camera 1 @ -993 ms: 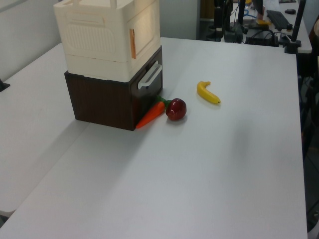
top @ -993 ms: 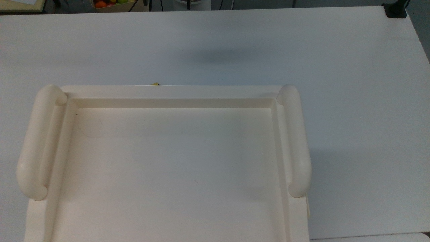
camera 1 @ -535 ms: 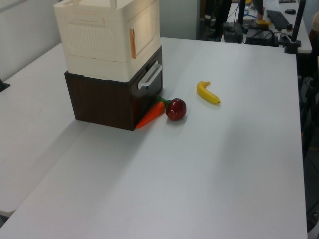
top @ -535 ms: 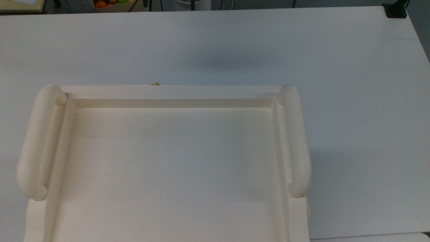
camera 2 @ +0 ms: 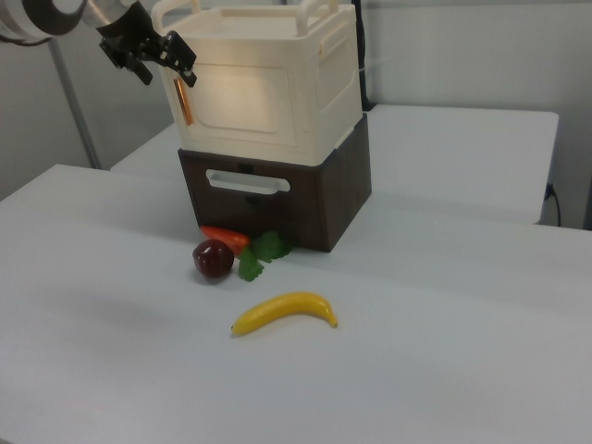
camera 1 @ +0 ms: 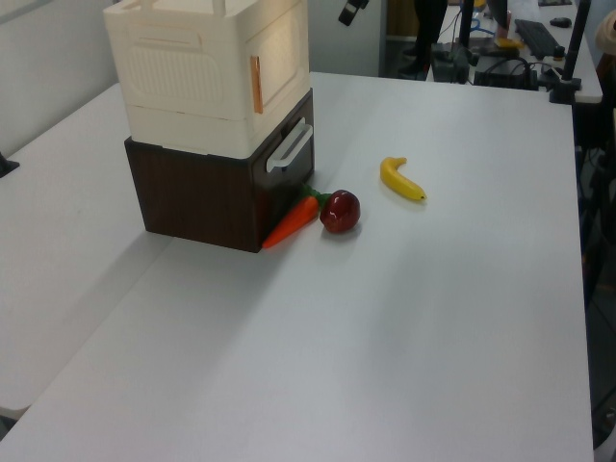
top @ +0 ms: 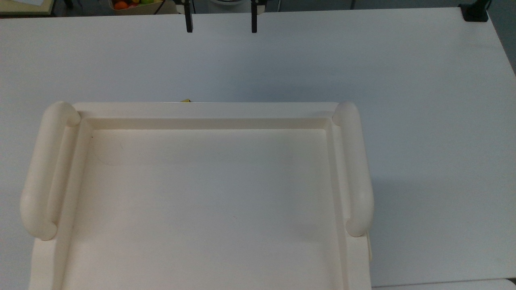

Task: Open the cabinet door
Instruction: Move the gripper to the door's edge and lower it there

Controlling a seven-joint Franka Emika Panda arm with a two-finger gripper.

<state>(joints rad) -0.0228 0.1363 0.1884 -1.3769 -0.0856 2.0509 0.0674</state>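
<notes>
The cream-white cabinet (camera 2: 277,83) sits on a dark brown drawer unit. Its recessed top (top: 209,193) has rounded rails on two sides. The cabinet door (camera 2: 245,97) is the front panel, lying flush with the cabinet, with an orange strip (camera 2: 183,102) along the right view's left edge. In the left view the door (camera 1: 281,53) faces right. My gripper (camera 2: 165,69) hangs open in front of the door's upper corner by the orange strip, holding nothing. Both fingers, spread apart, enter the top view's upper edge as my gripper (top: 221,26).
A dark brown drawer unit (camera 2: 277,199) with a white handle (camera 2: 242,182) carries the cabinet. On the white table (camera 2: 416,351) in front lie a carrot (camera 1: 289,223), a red apple (camera 2: 214,259) and a banana (camera 2: 285,312). A black clamp (top: 475,12) sits at the table corner.
My gripper has come into sight at the upper edge of the top view and the left view. The cabinet, door and fruit have not moved.
</notes>
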